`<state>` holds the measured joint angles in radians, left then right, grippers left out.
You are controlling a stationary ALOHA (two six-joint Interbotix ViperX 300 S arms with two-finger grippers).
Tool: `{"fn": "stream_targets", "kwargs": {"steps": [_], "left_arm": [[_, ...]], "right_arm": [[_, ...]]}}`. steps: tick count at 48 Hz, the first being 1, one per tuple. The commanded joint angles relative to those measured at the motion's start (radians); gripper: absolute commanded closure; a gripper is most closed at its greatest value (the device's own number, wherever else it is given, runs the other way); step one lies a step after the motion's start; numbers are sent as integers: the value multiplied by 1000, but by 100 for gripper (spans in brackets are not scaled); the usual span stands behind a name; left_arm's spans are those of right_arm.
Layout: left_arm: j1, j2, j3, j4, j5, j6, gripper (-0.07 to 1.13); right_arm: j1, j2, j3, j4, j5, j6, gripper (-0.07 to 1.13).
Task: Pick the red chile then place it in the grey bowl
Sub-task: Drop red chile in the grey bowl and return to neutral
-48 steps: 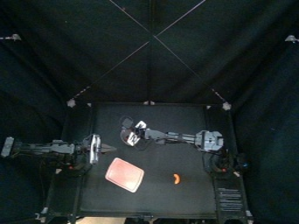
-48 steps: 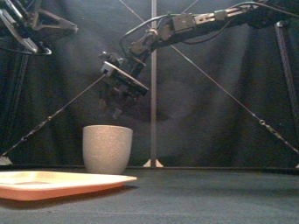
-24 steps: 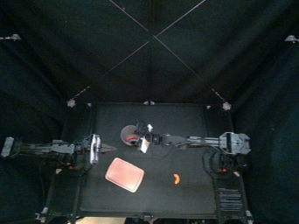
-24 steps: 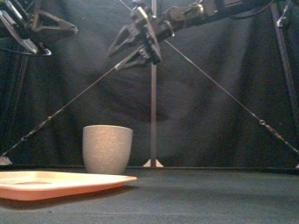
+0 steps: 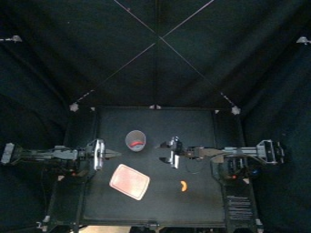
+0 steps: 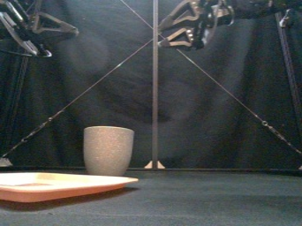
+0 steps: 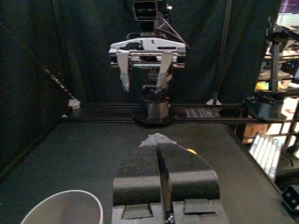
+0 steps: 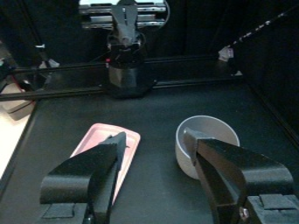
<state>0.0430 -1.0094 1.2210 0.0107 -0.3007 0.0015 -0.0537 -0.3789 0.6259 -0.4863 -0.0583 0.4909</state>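
Though it hung high over the table (image 5: 201,123), right gripper (image 8: 162,140): jaws spread wide, nothing between them.
Left gripper (image 7: 162,147): at rest by the table's left edge, jaws pressed together, empty.
Chile (image 5: 181,187): small, red, lying in the bowl; well below the right gripper and off toward the left arm's side of it; out of sight in both wrist views.
Bowl (image 6: 109,150): grey, speckled, upright; below the right gripper and off toward the left arm's side of it, with the chile inside it.
Tray (image 5: 130,181): pink, flat; below the right gripper, toward the front and the left arm's side, near the bowl but not touching it.
Step in hand: judged to be the place, already done; the chile was ungrasped.
Next move: probably called for no further pick, because the chile already lay in the bowl.
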Motion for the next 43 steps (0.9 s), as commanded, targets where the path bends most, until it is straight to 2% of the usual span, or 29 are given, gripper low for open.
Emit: {"fn": "stream_targets", "kwargs": {"steps": [1,11,25,43], "left_arm": [[3,3,-12,2,-5,2,110],[3,3,-12,2,-5,2,110],[5,2,-11,2,-5,0,110],[5,-2,-9,2,-5,2,110]], "right_arm": [[11,-110,67,-9,-49,-2,15],[12,-295,239,-11,-156,-2,15],[14,-531,400,-5,-169,6,15],[31,-601,440,-6,-169,8,15]]}}
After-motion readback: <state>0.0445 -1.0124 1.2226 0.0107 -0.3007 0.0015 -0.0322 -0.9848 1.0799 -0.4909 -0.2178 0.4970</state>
